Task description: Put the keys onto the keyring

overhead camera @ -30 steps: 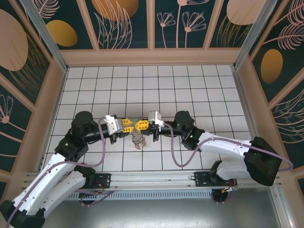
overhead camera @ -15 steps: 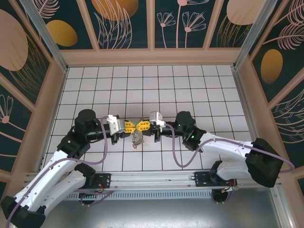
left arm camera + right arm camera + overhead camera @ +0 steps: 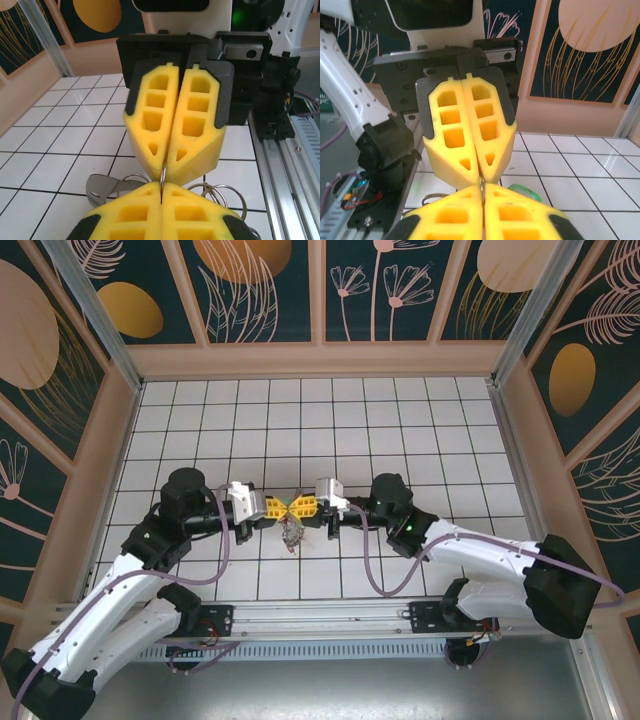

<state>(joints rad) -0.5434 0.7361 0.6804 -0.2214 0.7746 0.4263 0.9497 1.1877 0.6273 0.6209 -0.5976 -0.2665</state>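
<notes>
From where I stand, the two arms meet nose to nose over the middle of the white tiled table (image 3: 400, 420), a little nearer their bases than the far wall. The left gripper (image 3: 272, 508) has its yellow fingers pressed flat together. From its wrist camera, a thin wire of the keyring (image 3: 163, 176) runs out of that seam and straight up into the seam of the right gripper (image 3: 167, 162). The right one looks pinched tight on the same wire, with no gap between its pads that I can make out. So the ring is held off the table, stretched between the two tips. The keys (image 3: 291, 532) hang in a small clump just under the meeting point. In close I can pick out a flat metal key blade (image 3: 99, 187) beside more loops of wire, and from the other side a green tag (image 3: 522, 192) peeks out low behind the fingers. My reading is that the job is well under way. The ring is picked up and gripped in two places, as if to work a key along it or pry a coil apart. The clump is too tangled and small for me to say which keys are already threaded and which only hang alongside, so I would not call it finished.
</notes>
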